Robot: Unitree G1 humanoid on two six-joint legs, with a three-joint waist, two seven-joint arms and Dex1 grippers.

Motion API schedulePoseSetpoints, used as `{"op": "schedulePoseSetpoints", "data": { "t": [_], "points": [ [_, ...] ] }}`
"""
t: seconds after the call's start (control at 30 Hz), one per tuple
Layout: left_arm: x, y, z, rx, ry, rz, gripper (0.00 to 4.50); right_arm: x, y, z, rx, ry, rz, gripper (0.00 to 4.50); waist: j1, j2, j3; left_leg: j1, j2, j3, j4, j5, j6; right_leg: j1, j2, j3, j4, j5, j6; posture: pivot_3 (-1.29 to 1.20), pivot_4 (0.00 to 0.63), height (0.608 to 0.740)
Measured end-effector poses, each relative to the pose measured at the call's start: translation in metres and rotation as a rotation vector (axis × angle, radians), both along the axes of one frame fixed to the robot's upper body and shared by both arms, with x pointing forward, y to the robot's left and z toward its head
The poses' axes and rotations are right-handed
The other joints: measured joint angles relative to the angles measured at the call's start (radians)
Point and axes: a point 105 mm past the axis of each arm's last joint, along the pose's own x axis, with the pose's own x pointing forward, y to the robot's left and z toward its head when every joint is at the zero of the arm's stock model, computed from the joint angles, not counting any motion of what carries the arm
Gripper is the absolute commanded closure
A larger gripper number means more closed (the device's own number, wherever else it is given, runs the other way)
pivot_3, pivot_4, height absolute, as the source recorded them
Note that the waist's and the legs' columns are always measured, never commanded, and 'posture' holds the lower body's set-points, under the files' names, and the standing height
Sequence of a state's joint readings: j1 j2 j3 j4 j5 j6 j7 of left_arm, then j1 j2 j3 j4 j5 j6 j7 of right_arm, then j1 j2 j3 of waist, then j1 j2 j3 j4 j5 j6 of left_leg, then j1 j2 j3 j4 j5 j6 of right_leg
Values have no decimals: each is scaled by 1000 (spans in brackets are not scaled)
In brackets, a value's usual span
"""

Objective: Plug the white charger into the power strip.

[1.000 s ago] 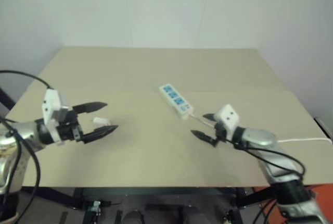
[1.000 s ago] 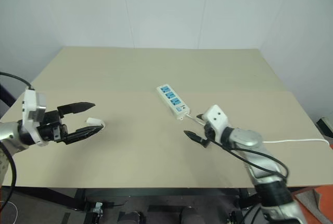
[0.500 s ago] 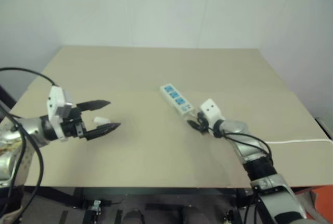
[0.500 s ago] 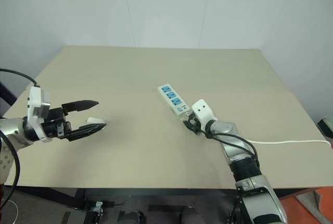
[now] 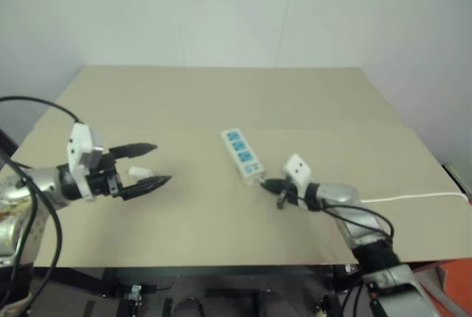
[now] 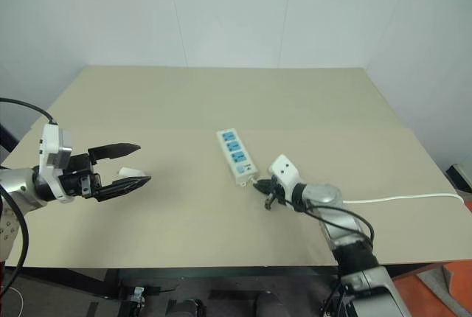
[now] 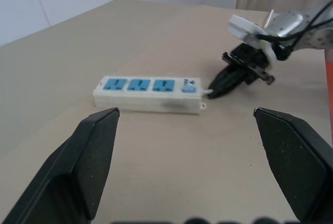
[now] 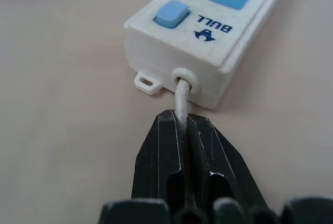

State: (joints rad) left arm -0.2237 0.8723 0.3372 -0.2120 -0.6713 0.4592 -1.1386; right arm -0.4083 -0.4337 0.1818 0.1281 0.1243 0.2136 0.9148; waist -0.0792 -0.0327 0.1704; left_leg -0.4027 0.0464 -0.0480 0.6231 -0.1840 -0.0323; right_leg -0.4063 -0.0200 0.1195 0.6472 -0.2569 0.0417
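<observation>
The power strip (image 5: 242, 155), a white bar with three blue sockets, lies near the middle of the tan table (image 5: 221, 96). My right gripper (image 6: 258, 182) sits just off its switch end, shut on the thin white cord (image 8: 179, 96) where it leaves the strip (image 8: 229, 52). At the left my left gripper (image 5: 162, 162) hovers wide open. The small white charger (image 5: 139, 172) shows between its fingers in the head views, and nothing is gripped. The left wrist view looks across at the strip (image 7: 148, 89) and the right gripper (image 7: 218, 86).
The strip's cord (image 6: 398, 200) trails along the table to its right edge. White walls stand behind the table. A bare tan surface lies between the two grippers and behind the strip.
My right gripper went from open to shut on the cord at the strip's end. It then drew back, and the strip slid a little nearer and leftward. The left gripper stayed put.
</observation>
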Motion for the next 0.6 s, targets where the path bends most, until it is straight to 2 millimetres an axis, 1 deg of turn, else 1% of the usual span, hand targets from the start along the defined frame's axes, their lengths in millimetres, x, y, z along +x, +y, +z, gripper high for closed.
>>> {"op": "schedulePoseSetpoints", "data": {
  "t": [0.1,0.13,0.17,0.2,0.27,0.33,0.4,0.5,0.57,0.6],
  "points": [
    [0,-1,1,1,-5,-6,0,-15,-2,-5,-43,-30,115,3187,2,0,0,1,0,0,1,0,0,1,0,0,0,0,0,0,150,740],
    [0,-1,2,1,-6,-8,0,-18,-3,-7,-55,-33,136,2788,3,0,0,1,0,0,1,0,0,1,0,0,0,0,0,0,150,740],
    [0,-2,2,2,-7,-11,0,-19,-5,-9,-67,-31,152,2501,3,0,0,2,0,0,1,0,0,2,0,0,1,0,0,0,150,740],
    [0,-2,2,2,-8,-15,0,-19,-8,-12,-78,-24,153,2123,5,0,0,3,0,0,1,0,0,2,0,0,1,0,0,0,150,740],
    [0,-2,2,2,-6,-17,0,-16,-11,-13,-88,-35,145,1449,6,0,0,4,0,0,1,0,0,3,0,0,1,0,0,0,150,740],
    [0,-2,2,2,-5,-16,0,-12,-14,-11,-86,-49,125,689,8,0,0,4,0,0,1,0,0,4,0,0,1,0,0,0,150,740],
    [1,-2,3,1,-7,-17,0,-10,-18,-8,-64,-47,104,43,9,0,0,4,0,0,1,0,0,3,0,0,1,0,0,0,150,740],
    [1,-2,3,1,-8,-17,0,-14,-22,2,36,-22,90,17,10,0,0,2,0,0,1,0,0,2,0,0,0,0,0,0,150,740],
    [1,-2,3,1,-8,-17,0,-17,-17,14,105,-36,83,17,10,0,0,2,0,0,1,0,0,2,0,0,0,0,0,0,150,740],
    [1,-2,3,1,-8,-17,0,-18,-11,18,146,-51,70,17,9,0,0,2,0,0,1,0,0,2,0,0,0,0,0,0,150,740]
  ]
}}
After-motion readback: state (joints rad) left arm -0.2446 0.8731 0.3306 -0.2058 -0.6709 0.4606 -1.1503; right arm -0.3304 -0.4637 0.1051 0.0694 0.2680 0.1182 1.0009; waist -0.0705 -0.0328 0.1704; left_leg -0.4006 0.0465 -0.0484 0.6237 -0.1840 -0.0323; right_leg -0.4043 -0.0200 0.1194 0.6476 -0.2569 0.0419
